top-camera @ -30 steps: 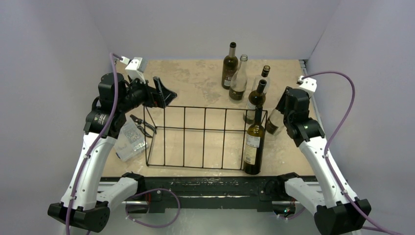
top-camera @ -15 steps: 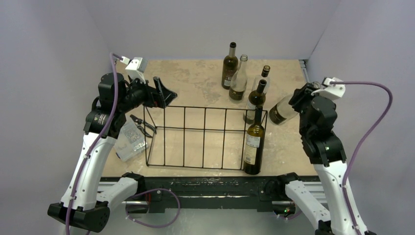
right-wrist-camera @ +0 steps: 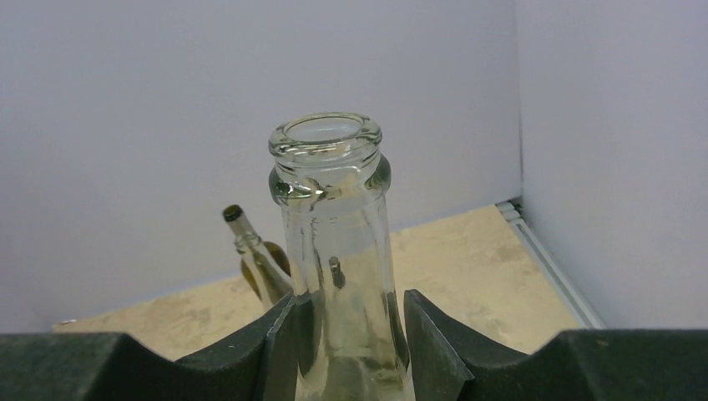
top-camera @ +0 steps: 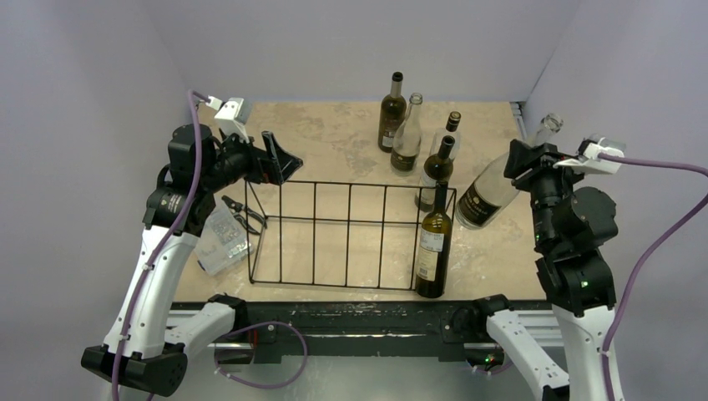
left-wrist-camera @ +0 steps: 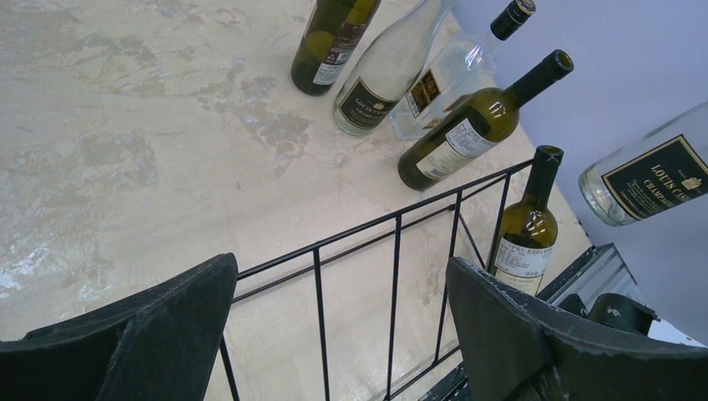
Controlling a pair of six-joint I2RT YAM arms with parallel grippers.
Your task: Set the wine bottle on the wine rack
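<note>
Top external, wine rack holding one dark bottle, right fingers clamped on clear bottle, left fingers spread empty.

Lab booth: blank lilac walls

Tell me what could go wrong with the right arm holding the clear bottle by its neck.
1. The right gripper holds the clear bottle only at its slim neck, tilted in the air; it may slip or swing.
2. Its base hangs near the dark bottle at the wine rack's right end and the standing bottles behind; swinging in could topple them.
</note>
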